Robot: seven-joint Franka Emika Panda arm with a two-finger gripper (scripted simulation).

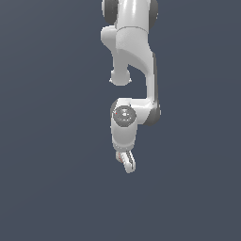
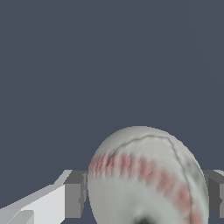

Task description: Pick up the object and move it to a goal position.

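The hand (image 1: 126, 162) was closed on the baseball (image 2: 146, 179), its fingers (image 2: 74, 194) pressing either side. From the exterior view the ball was almost wholly hidden between them; the wrist view cut off its lower part.

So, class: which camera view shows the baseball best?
The wrist view: the baseball fills the lower frame between the fingers, red stitching clear. The exterior view shows only a faint reddish trace at the gripper, mostly hidden.
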